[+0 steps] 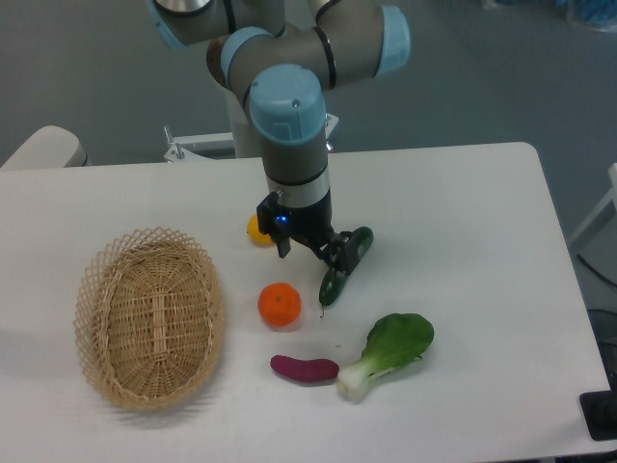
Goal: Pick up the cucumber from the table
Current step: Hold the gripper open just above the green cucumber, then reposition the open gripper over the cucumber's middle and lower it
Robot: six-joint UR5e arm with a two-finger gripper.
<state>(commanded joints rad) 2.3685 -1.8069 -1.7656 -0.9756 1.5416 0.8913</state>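
The cucumber (344,265) is a slim dark green piece lying slantwise on the white table (463,193), right of centre. My gripper (336,255) comes down from the arm above and its black fingers (331,253) are wide open, high above the table. The cucumber's upper end points to the back right and its lower end to the front left. It is touching the table.
An orange (280,305) lies just left of the cucumber's lower end. A yellow fruit (258,231) sits behind the gripper's left side. A purple piece (304,368) and a bok choy (390,352) lie in front. A wicker basket (149,316) stands at the left.
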